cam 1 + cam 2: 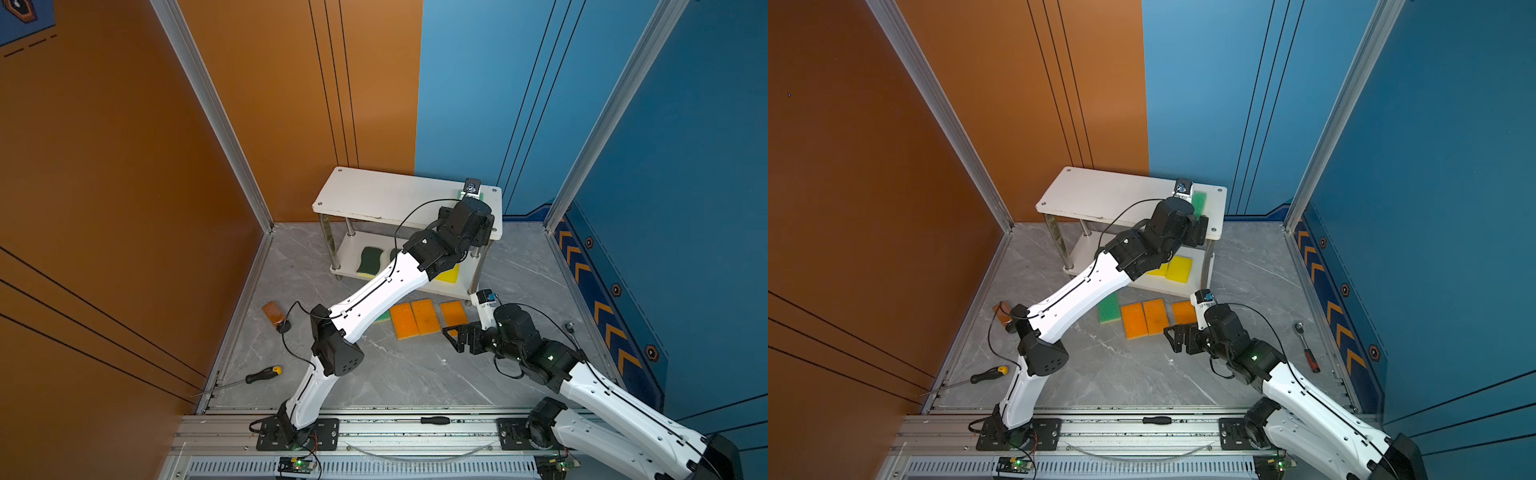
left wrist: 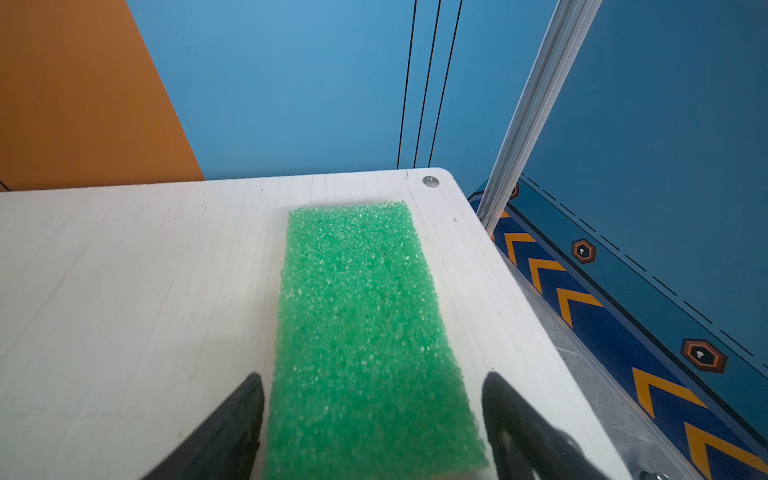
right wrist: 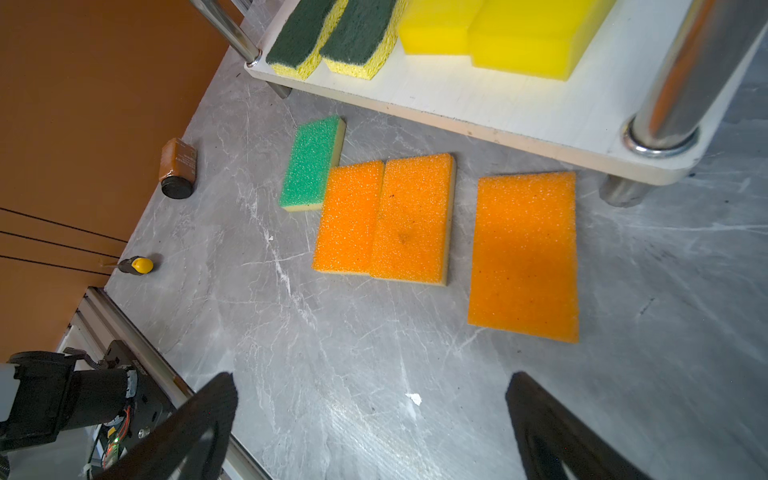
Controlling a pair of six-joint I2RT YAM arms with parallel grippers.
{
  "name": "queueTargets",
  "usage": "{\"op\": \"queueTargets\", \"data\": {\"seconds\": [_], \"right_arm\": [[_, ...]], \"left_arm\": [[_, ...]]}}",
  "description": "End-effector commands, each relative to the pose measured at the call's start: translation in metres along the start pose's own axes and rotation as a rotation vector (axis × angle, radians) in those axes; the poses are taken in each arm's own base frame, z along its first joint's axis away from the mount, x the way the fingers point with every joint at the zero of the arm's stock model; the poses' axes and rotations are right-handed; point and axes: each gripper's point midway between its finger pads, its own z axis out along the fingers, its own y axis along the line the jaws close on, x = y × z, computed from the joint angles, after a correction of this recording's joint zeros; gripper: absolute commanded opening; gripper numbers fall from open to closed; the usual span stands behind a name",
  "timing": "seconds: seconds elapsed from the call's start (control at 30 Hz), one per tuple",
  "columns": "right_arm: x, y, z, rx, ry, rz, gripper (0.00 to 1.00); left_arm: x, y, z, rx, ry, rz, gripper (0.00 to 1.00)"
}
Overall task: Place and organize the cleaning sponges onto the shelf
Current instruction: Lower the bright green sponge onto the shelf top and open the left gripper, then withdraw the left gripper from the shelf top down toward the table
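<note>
The left pincer (image 2: 372,375) is up over the top board of the shelf (image 2: 145,291), fingers apart, with a light-green sponge (image 2: 357,311) lying flat between them. A thin strip of white board shows on each side, so the fingers look like they flank it rather than squeeze it. The sponge runs straight out from the pincer, and its far end sits near the board's corner screw (image 2: 430,181).

The right pincer (image 3: 372,376) hangs over the grey tabletop (image 3: 291,353), fingers spread wide, nothing between them. Closest ahead of it is a lone orange sponge (image 3: 525,253), flat, orange side up. Past that, toward the left arm's side, an orange pair (image 3: 382,220) lies touching along the long edges. A second light-green sponge (image 3: 311,162) sits right up against the far one's corner, the farthest from this pincer of the tabletop lot.

Further out from the right pincer is the shelf's lower board. It has two dark-green sponges (image 3: 328,33) side by side and two yellow sponges (image 3: 498,33) next to them, the yellow ones nearer this pincer.

A screwdriver (image 3: 137,265) and a brown bottle (image 3: 178,164) lie by the orange wall, well away from both pincers
</note>
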Motion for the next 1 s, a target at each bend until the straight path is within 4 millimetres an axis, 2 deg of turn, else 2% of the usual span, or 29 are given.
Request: {"op": "queueTargets", "data": {"seconds": [0.0,0.23,0.3,0.73,0.9,0.97], "right_arm": [[0.004,-0.009,-0.001,0.038,0.0,-0.011,1.0],[0.004,-0.01,-0.001,0.039,0.003,-0.008,1.0],[0.004,-0.01,-0.001,0.04,0.002,-0.009,1.0],[0.003,-0.008,0.0,0.034,0.003,-0.008,1.0],[0.003,-0.008,0.0,0.032,0.002,-0.008,1.0],[0.002,-0.007,0.0,0.032,0.001,-0.008,1.0]], "left_arm": [[-0.011,0.004,-0.006,0.004,-0.02,-0.019,0.84],[-0.023,-0.001,-0.024,0.04,-0.038,-0.017,0.85],[-0.027,-0.002,-0.029,0.046,-0.047,-0.017,0.91],[-0.047,-0.006,-0.059,0.086,-0.085,-0.002,0.95],[-0.051,-0.007,-0.074,0.094,-0.095,0.037,1.0],[-0.05,-0.008,-0.08,0.1,-0.095,0.05,0.98]]}}
